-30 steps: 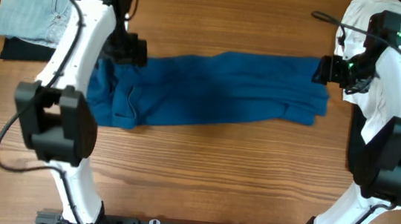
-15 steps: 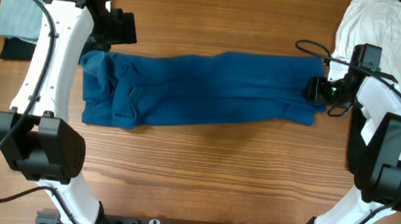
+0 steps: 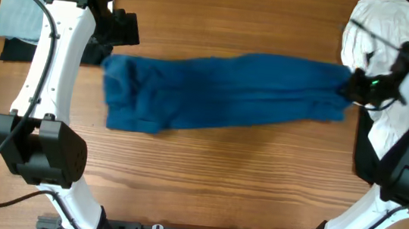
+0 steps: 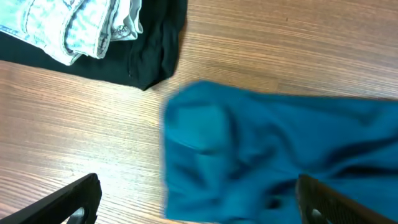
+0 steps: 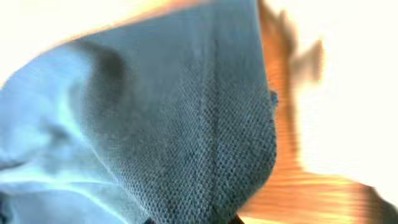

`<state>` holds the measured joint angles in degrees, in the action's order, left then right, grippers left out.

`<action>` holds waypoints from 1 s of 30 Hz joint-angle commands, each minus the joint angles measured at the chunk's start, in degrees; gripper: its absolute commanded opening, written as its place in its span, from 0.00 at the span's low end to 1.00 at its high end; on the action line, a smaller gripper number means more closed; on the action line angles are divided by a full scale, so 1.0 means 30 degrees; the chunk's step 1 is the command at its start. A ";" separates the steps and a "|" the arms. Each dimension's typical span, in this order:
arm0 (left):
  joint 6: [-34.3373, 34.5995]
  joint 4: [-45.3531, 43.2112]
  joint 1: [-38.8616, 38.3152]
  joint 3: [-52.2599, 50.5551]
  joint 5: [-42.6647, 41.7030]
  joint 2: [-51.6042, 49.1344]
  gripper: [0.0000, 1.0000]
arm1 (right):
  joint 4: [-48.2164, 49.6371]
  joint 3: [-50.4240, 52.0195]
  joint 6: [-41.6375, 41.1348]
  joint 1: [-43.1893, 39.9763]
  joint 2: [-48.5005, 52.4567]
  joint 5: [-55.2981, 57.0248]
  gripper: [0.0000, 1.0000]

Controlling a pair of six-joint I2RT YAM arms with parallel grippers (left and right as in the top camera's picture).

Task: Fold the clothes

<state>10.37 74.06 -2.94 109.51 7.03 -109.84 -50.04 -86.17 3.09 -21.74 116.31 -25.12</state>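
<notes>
A long blue garment (image 3: 222, 93) lies stretched across the middle of the wooden table. My right gripper (image 3: 354, 86) is shut on its right end, beside the white pile. In the right wrist view the blue knit fabric (image 5: 186, 124) fills the left and middle of the frame and runs down into the right gripper (image 5: 193, 219) at the bottom edge. My left gripper (image 3: 126, 28) hangs open well above and behind the garment's left end. In the left wrist view its fingers (image 4: 78, 196) stand wide apart, with the blurred blue cloth (image 4: 280, 155) below them and nothing held.
A crumpled white garment (image 3: 388, 35) is heaped at the back right. Folded light denim (image 3: 25, 8) rests on a black cloth (image 3: 17, 50) at the back left, and both the denim (image 4: 81, 25) and the black cloth (image 4: 143, 50) show in the left wrist view.
The right gripper has closed on the garment's right end and drawn it to the right; the left end slid right too. The left arm lifted off the cloth a second ago, then held still.
</notes>
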 commanded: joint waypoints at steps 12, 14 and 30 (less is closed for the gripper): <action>0.0182 -0.0080 0.0109 0.0211 -0.0036 0.0073 1.00 | -0.3315 -0.3854 0.0823 0.8138 0.0204 0.1399 0.04; 0.0182 -0.0080 0.0109 0.0211 -0.0036 0.0073 1.00 | -0.3031 -0.3832 0.0583 0.9522 0.0262 0.1406 0.04; 0.0189 -0.0277 0.0109 0.0211 -0.0044 0.0073 1.00 | -0.3351 -0.3905 -0.0721 1.1832 -0.0124 0.5166 0.84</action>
<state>10.37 73.43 -2.92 109.51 7.01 -109.84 -60.36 -97.69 3.20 14.31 117.95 -16.10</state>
